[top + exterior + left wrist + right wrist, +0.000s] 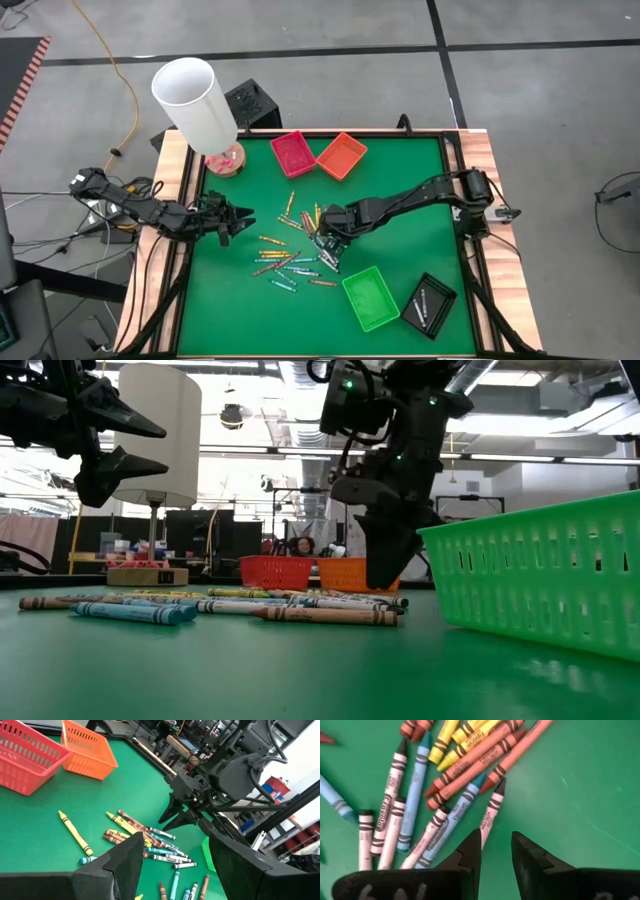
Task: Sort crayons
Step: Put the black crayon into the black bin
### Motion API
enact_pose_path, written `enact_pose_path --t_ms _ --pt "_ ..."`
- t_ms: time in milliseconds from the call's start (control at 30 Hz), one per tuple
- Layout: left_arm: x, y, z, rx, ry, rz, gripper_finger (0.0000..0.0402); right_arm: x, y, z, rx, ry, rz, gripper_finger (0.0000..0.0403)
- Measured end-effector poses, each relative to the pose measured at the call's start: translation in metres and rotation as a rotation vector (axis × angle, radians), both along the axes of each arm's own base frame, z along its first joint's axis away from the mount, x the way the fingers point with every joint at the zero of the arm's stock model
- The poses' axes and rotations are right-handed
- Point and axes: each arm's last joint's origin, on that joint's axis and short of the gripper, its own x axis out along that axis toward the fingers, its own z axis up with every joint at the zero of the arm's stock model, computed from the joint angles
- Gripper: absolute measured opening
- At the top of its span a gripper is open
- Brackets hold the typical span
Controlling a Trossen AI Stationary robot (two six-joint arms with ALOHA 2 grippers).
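The right claw [496,851], narrowly parted and empty, hangs low over the scattered crayons [440,785]; the left claw [240,218] waits half open.

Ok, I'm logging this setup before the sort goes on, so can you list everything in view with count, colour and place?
crayons: dozens, yellow, orange, red-brown, blue, teal and white, scattered mid-mat
red tray: one, far edge of the mat, beside the orange one
orange tray: one, far edge
green tray: one, near edge, right of the pile
black tray: one, near right corner, a few crayons inside
lamp: one, white shade on a wooden base, far left corner
mat: one, green, covers the table
left gripper: open, hovering at the left of the pile
right gripper: open, down over the pile's right end
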Motion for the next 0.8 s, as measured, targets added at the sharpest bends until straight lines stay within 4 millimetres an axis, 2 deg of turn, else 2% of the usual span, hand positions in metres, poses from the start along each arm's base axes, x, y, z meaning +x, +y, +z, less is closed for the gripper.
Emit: enact_pose_path --t_ms 800 --pt "0.0 0.0 -0.0001 0.0 0.001 0.0 0.0215 0.0018 0.0058 0.0008 -0.021 -0.03 0.001 0.0103"
